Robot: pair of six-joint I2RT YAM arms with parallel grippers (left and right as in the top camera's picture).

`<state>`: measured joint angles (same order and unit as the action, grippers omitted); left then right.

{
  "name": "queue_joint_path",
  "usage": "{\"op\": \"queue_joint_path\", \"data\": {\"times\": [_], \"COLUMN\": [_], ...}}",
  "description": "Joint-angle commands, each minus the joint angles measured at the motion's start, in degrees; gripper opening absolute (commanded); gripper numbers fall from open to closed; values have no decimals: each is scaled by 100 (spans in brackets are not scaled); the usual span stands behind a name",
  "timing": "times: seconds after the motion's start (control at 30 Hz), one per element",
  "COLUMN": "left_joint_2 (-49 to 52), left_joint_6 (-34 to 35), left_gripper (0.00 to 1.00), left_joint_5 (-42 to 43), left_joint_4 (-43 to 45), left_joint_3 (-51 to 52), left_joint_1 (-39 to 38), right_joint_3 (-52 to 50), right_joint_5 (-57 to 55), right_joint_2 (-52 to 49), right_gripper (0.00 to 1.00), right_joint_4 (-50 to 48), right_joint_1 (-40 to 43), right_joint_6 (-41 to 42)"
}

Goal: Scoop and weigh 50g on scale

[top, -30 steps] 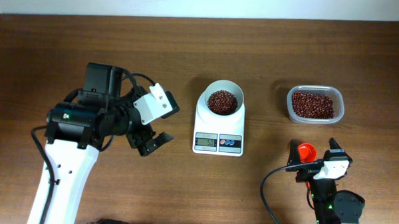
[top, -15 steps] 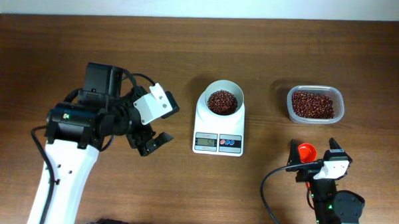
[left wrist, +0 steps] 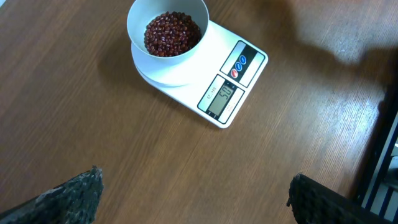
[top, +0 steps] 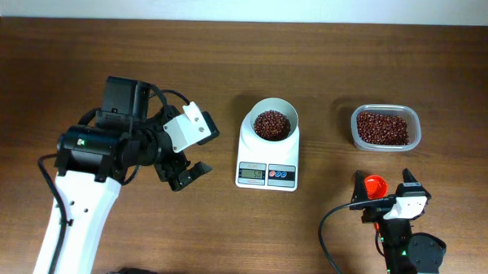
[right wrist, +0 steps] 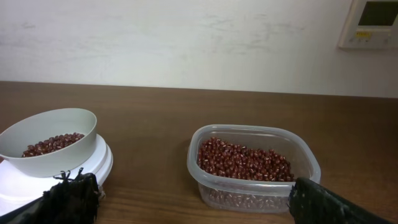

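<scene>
Nothing has shifted since the earlier frames: both arms and every item sit where they were.

Scale (top: 267, 158): flat on the table (top: 84, 42), to the right of the left gripper (top: 187, 176) and ahead-left of the right gripper (top: 383, 189). Long axis runs from far edge to near edge of the table. Display and buttons point toward the robot's side. In the left wrist view the display appears to read 50.

Bowl (top: 274, 122): white, round, on the scale's far end, part full of red beans.

Left gripper: jaws spread wide, nothing between them, touching nothing. It hangs above bare wood, well apart from the scale. The white forearm comes up from the near edge and bends at the dark elbow, with the wrist turned right toward the scale.

Right gripper: jaws also spread wide, low near the table's near edge. A small red round thing (top: 374, 185) shows between the fingers from overhead; contact cannot be told. The arm is folded close over its base.

Tub (top: 384, 128): clear plastic, holding red beans, straight ahead of the right gripper and apart from it, right of the scale.
</scene>
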<state>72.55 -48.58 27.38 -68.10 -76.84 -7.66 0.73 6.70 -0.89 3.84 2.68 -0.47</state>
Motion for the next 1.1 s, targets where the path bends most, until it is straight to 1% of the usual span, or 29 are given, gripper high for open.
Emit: {"op": "queue_joint_path", "data": {"times": [0.0,1.07], "left_joint_2": [-17,-109], "left_joint_6": [35,35], "left_gripper": [99,99], "left_joint_5": [20,17], "left_joint_4": [-9,-7], "left_joint_3": [-20,-17], "left_joint_1": [-7,-11], "right_joint_3": [-42,-42], "right_joint_5": [13,13], "right_joint_2": [68,68], "right_gripper": [99,99], "right_joint_4": [20,20], "right_joint_1": [-42,-42], "right_joint_6": [-42,-42]}}
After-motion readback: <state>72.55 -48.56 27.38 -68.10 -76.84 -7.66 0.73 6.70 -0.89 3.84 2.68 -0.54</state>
